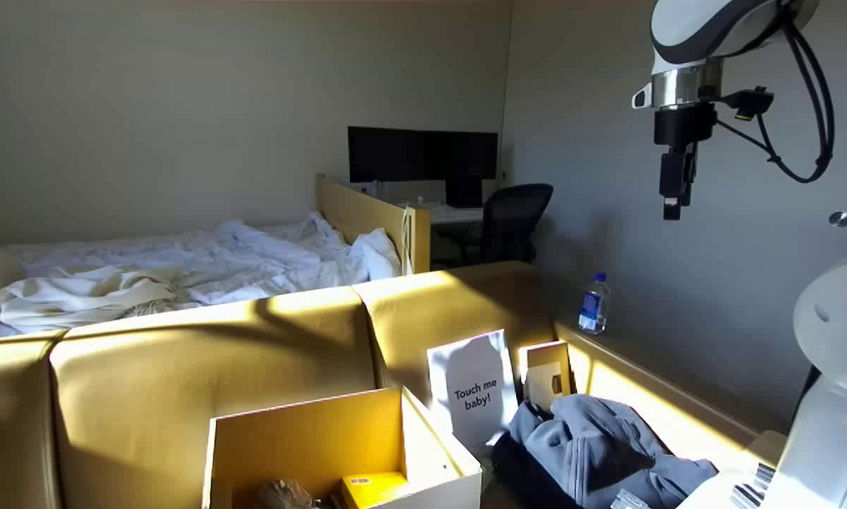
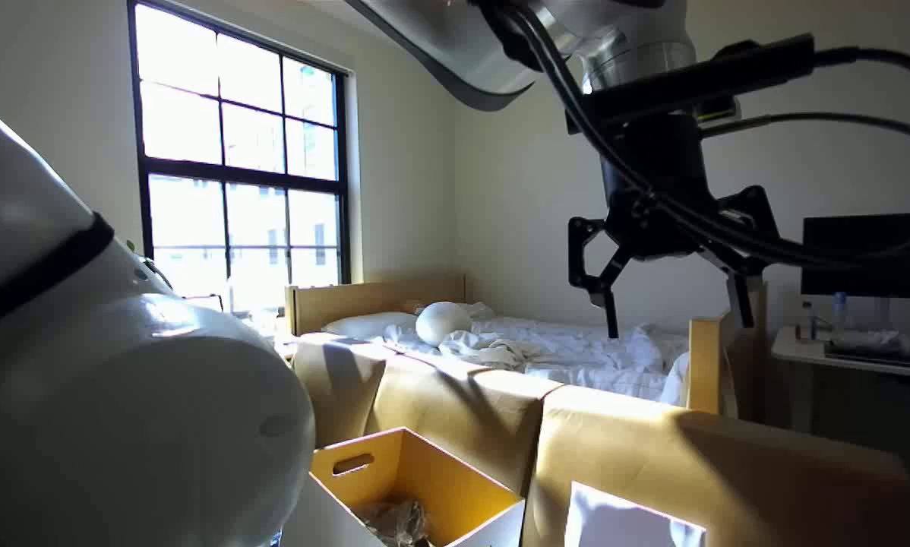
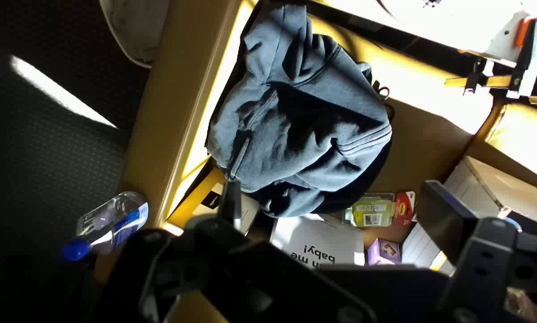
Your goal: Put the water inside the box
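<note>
Bottle point(image 1: 594, 305): stood upright on the couch arm point(image 1: 621, 375), right of center in an exterior view; clear plastic, blue label, blue cap. Showed at lower left in the wrist view. Was outside the box, well apart from it.
Box point(image 1: 310, 438): sat low in the frame, a little left of center, in both exterior views; top uncovered, tan inside, pale outer walls.
Inside the box: a yellow packet point(image 1: 374, 489) and some crumpled, brownish wrapping point(image 2: 402, 521) showed, both partly hidden.
Claw point(image 2: 677, 311): hung toward the right of the frame in both exterior views, fingers point(image 2: 611, 315) pointing down and spread well apart, holding nothing. Well apart from both bottle and box.
Sweatshirt point(image 3: 304, 125): gray, lay heaped over something dark, upper middle of the wrist view, lower right in an exterior view.
Sign point(image 1: 473, 392): white, lettered "Touch me baby!", stood tilted between the box and the sweatshirt, in front of the couch back point(image 1: 211, 375).
Small carton point(image 1: 545, 375): pale and tan, stood just behind the sweatshirt, near the couch arm.
Small goods: yellow-green package point(image 3: 374, 214) with a red end, and a purple carton point(image 3: 384, 252), lower right of the wrist view.
Background: rumpled bed point(image 1: 204, 265) and black monitor point(image 1: 423, 154) showed in both exterior views; bright window point(image 2: 246, 152), upper left, in an exterior view.
</note>
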You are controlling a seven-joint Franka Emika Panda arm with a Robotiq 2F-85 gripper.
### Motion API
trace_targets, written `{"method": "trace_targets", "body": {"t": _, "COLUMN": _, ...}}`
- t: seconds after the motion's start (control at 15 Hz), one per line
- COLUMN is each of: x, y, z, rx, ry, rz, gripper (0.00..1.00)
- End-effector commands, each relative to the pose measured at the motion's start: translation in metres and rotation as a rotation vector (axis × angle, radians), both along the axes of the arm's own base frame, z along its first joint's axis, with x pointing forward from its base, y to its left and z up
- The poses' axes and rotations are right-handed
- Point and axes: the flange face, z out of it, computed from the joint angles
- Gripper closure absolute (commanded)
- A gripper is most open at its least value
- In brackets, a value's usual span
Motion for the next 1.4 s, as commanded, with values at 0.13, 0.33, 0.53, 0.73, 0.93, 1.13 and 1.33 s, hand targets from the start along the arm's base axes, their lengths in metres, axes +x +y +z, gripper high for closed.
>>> {"method": "trace_targets", "body": {"t": 0.13, "x": 0.0, "y": 0.0, "z": 0.001, "rx": 0.0, "ry": 0.001, "rz": 0.0, "gripper": 0.0}}
{"method": "trace_targets", "body": {"t": 0.33, "x": 0.0, "y": 0.0, "z": 0.001, "rx": 0.0, "ry": 0.001, "rz": 0.0, "gripper": 0.0}}
{"method": "trace_targets", "body": {"t": 0.53, "x": 0.008, "y": -0.01, "z": -0.003, "rx": -0.01, "ry": -0.03, "rz": -0.007, "gripper": 0.0}}
{"method": "trace_targets", "body": {"t": 0.73, "x": 0.023, "y": -0.028, "z": -0.024, "rx": -0.021, "ry": -0.09, "rz": 0.009, "gripper": 0.0}}
{"method": "trace_targets", "body": {"t": 0.93, "x": 0.036, "y": -0.059, "z": -0.062, "rx": -0.057, "ry": -0.185, "rz": -0.086, "gripper": 0.0}}
{"method": "trace_targets", "body": {"t": 1.13, "x": 0.062, "y": -0.107, "z": -0.086, "rx": -0.162, "ry": -0.298, "rz": -0.189, "gripper": 0.0}}
{"method": "trace_targets", "body": {"t": 1.33, "x": 0.086, "y": -0.151, "z": -0.102, "rx": -0.218, "ry": -0.287, "rz": -0.326, "gripper": 0.0}}
